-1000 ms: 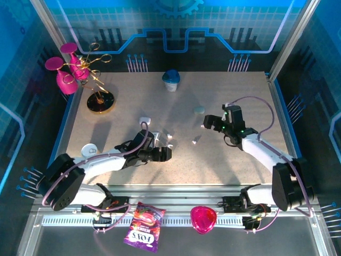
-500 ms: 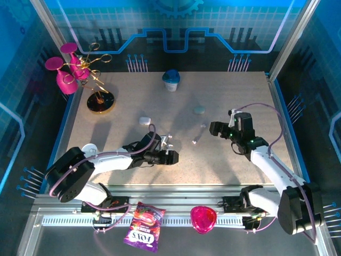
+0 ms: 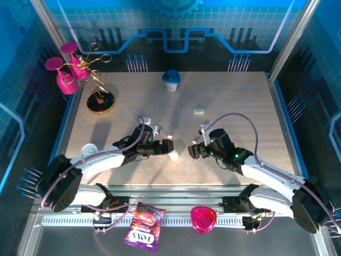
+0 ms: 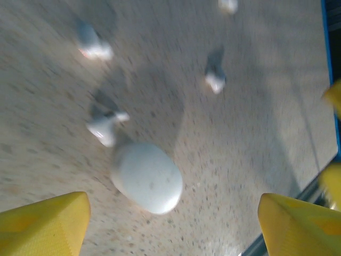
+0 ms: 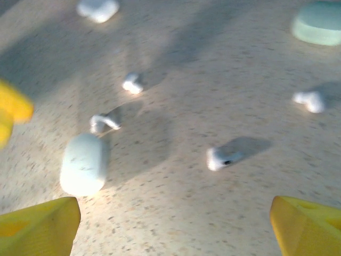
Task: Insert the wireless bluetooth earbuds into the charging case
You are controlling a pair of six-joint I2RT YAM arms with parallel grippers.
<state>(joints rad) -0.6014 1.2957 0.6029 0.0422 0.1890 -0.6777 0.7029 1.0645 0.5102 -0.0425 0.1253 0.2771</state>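
The earbuds (image 5: 221, 157) lie loose on the table (image 5: 176, 48), none of them in a case. In the right wrist view one lies alone near the middle, a second earbud (image 5: 104, 122) sits just beside the top end of the white case (image 5: 82, 162), a third (image 5: 132, 82) lies a little beyond that, and a fourth (image 5: 309, 100) is off to the right, below the mint case (image 5: 319, 24). The white case lies flat and closed. The left gripper (image 4: 171, 213) hangs over it, its yellow fingers (image 4: 45, 224) spread wide with the case just ahead of the gap, gripping nothing. The right gripper (image 5: 173, 213) faces it from the other side, low over the table, its fingers also wide apart and empty; the lone earbud lies just ahead of them. From above, both arms reach inward and meet near the table's middle. A second white case (image 5: 97, 9) lies further back. At the far edge stands a blue cup (image 3: 171, 80), with a gold stand (image 3: 100, 101) at the far left. A pink heart (image 3: 203, 218) and a snack bag (image 3: 143, 230) lie by the arm bases.
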